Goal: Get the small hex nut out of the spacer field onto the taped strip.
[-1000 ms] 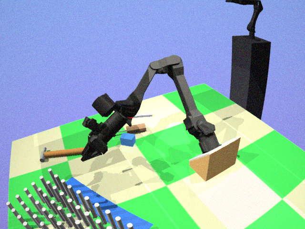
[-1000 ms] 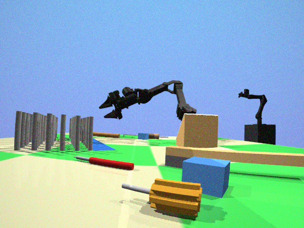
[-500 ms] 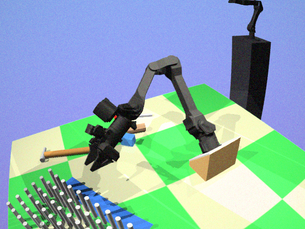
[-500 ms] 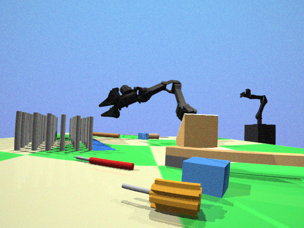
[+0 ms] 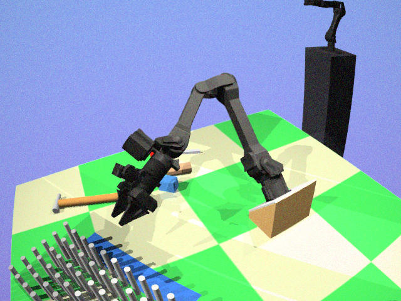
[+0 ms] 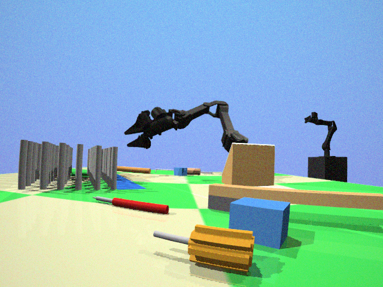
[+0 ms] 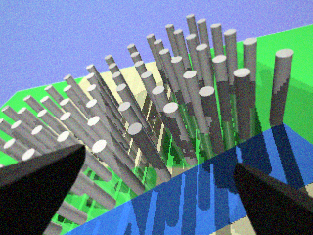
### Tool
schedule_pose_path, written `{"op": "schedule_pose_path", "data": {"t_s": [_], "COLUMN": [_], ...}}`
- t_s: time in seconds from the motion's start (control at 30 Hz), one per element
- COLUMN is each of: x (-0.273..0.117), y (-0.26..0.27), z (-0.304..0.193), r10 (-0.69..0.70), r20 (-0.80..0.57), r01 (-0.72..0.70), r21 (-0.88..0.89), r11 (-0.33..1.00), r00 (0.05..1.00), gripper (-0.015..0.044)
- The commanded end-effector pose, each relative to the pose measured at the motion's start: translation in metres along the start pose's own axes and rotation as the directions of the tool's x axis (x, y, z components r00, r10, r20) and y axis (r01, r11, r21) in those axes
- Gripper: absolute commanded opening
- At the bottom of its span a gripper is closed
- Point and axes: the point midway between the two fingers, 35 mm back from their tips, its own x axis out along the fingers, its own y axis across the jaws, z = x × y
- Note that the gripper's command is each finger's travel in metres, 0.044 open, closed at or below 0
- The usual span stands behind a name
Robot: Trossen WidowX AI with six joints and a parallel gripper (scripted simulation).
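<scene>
My gripper is open and empty, raised above the table in front of the spacers. The grey spacers stand upright in rows. The blue strip lies along their front. I cannot make out the nut for certain; a small dark spot shows between spacers. A hammer lies behind my fingers. A brown tool handle lies farther back, its shaft hidden by my arm in the top view.
A blue block lies near the brown handle. A grey blade lies behind. The exterior view also shows a red screwdriver, an orange-handled tool, a larger blue block and a long wooden bar. A wedge adjoins my base.
</scene>
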Motion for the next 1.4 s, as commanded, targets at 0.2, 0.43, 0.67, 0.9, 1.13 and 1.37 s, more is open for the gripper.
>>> {"op": "schedule_pose_path", "data": {"t_s": [0.2, 0.43, 0.67, 0.9, 1.13, 1.37], "x": [0.001, -0.026, -0.088, -0.156, -0.234, -0.31], "y": [0.002, -0.074, -0.165, -0.218, -0.245, -0.243], "z": [-0.003, 0.002, -0.005, -0.018, -0.034, -0.044], "r10": [0.007, -0.081, -0.223, -0.34, -0.437, -0.522], "r20": [-0.009, -0.035, -0.087, -0.143, -0.217, -0.293], "r01": [-0.008, 0.089, 0.167, 0.096, -0.118, -0.419], "r21": [-0.008, 0.476, 0.913, 0.984, 0.776, 0.35], "r11": [1.0, 0.875, 0.372, -0.152, -0.62, -0.838], "r00": [1.0, 0.996, 0.971, 0.929, 0.873, 0.801], "gripper": [0.044, 0.044, 0.044, 0.044, 0.044, 0.044]}}
